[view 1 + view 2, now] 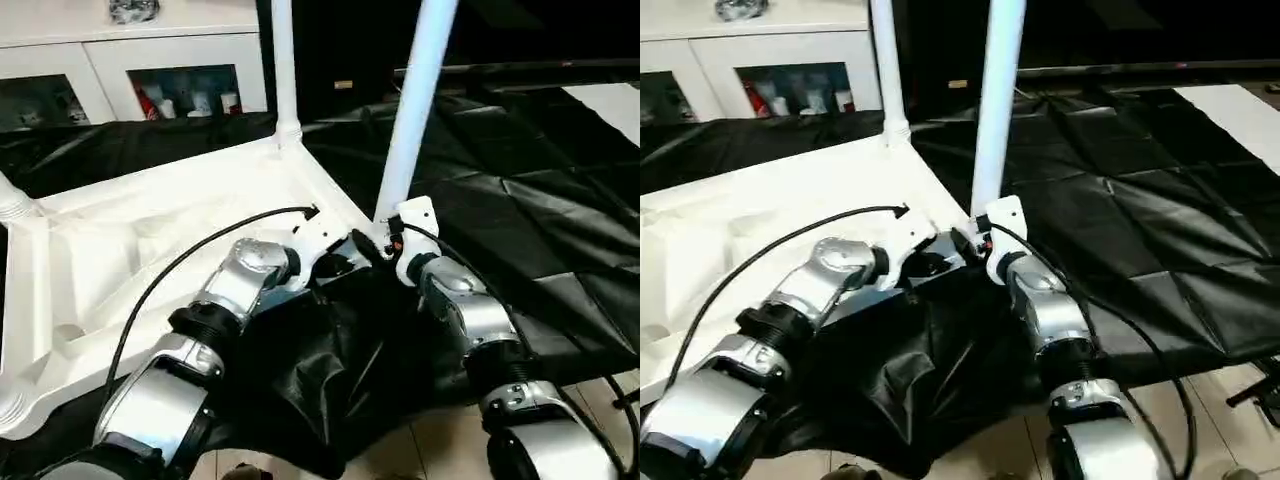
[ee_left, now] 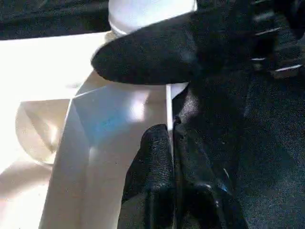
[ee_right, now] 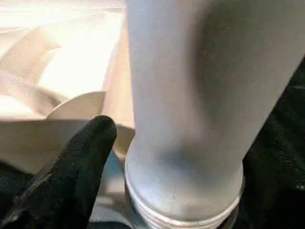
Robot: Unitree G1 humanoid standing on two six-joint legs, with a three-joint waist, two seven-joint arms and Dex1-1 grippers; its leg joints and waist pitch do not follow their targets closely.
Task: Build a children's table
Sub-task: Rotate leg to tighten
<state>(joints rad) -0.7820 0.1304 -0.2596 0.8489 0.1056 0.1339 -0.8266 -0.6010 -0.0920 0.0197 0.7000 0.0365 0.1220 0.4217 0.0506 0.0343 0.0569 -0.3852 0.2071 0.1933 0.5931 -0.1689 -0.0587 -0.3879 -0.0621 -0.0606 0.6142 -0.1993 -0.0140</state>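
The white tabletop [image 1: 150,230] lies upside down on a black sheet, ribbed side up. A long white leg [image 1: 412,110] stands upright in its near right corner socket. Another leg [image 1: 283,70] stands in the far corner, and the base of a third [image 1: 12,203] is at the left edge. My left gripper [image 1: 338,262] is shut on the tabletop's thin rim [image 2: 168,102] beside that near corner. My right gripper [image 1: 385,243] is open at the base of the near leg [image 3: 186,95]. One of its fingers [image 3: 90,157] stands a little apart from the leg; the other is hidden behind it.
The black sheet [image 1: 520,210] spreads wide to the right and bunches up between my forearms. A white cabinet with glass doors [image 1: 150,60] stands at the back left. A black cable [image 1: 180,265] runs along my left arm. Tiled floor [image 1: 420,440] lies at the near edge.
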